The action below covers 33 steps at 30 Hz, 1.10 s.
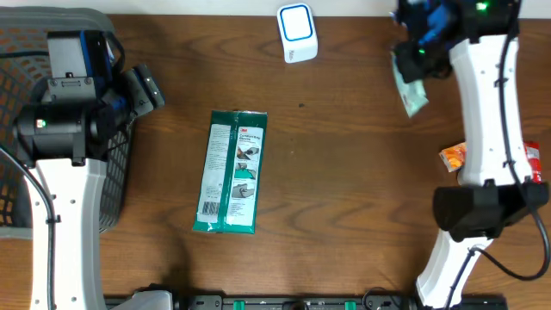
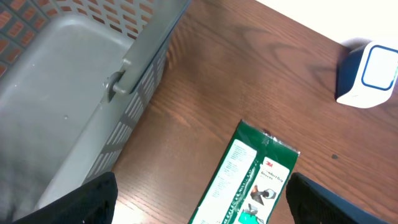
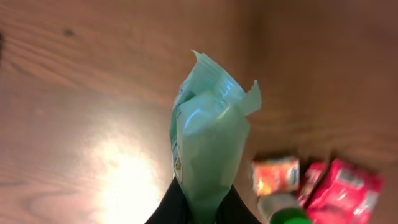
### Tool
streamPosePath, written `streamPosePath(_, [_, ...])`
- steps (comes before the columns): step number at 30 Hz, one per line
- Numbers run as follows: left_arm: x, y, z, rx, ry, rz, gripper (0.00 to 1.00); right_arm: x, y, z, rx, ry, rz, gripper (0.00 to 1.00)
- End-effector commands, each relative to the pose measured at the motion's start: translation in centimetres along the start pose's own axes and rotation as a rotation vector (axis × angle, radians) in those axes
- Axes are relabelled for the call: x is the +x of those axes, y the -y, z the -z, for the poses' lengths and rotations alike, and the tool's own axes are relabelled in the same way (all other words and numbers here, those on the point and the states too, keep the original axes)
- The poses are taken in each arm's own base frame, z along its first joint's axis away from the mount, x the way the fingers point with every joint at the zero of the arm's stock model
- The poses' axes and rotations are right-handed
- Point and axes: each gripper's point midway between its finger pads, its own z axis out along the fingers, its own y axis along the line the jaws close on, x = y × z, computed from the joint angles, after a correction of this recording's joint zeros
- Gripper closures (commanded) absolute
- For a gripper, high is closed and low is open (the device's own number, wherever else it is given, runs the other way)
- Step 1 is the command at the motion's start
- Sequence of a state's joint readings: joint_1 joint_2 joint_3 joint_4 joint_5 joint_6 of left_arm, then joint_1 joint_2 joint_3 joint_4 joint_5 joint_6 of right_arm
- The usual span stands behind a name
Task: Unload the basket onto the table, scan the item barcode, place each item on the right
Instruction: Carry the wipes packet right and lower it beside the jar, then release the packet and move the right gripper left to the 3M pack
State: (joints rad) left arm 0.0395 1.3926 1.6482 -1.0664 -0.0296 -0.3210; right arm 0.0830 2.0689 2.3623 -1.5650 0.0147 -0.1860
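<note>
A white scanner with a blue-rimmed face stands at the back middle of the table. My right gripper is raised to the right of the scanner and is shut on a pale green packet, which sticks out past the fingers. No barcode shows on it. My left gripper hangs open beside the basket, nothing between its fingers. A dark green 3M package lies flat on the table below it.
A grey mesh basket fills the left edge. At the right edge lie an orange packet, a red packet and a green-capped thing.
</note>
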Motion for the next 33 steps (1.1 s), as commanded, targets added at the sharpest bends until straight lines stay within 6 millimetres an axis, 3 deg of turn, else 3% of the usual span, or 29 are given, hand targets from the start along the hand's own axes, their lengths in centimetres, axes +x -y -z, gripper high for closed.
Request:
streamPosePath(1, [-0.3, -0.2, 0.0, -0.010, 0.007, 0.010, 0.13, 2.5, 0.6, -4.3, -0.129, -0.106, -0.099, 0.99])
streamPosePath(9, [-0.3, -0.2, 0.0, -0.010, 0.007, 0.010, 0.13, 6.6, 3.6, -12.9, -0.129, -0.187, -0.191, 0.99])
streamPosePath(13, [-0.3, -0.2, 0.0, -0.010, 0.007, 0.010, 0.13, 8.2, 4.5, -15.7, -0.122, -0.190, -0.219, 0.99])
streamPosePath(18, [-0.3, -0.2, 0.0, -0.010, 0.007, 0.010, 0.13, 9.4, 5.5, -17.7, -0.105, -0.182, -0.245, 0.98])
streamPosePath(20, [-0.3, -0.2, 0.0, -0.010, 0.007, 0.010, 0.13, 9.9, 6.1, -18.3, -0.083, -0.188, -0.251, 0.87])
streamPosePath(24, [-0.3, -0.2, 0.0, -0.010, 0.007, 0.010, 0.13, 11.0, 7.2, -19.1, -0.029, -0.204, -0.258, 0.43])
streamPosePath(30, [-0.3, -0.2, 0.0, -0.010, 0.007, 0.010, 0.13, 10.4, 8.1, -19.2, 0.010, -0.175, -0.260, 0.20])
streamPosePath(33, [-0.3, -0.2, 0.0, -0.010, 0.007, 0.010, 0.13, 8.9, 7.3, -19.0, -0.020, -0.132, -0.342, 0.19])
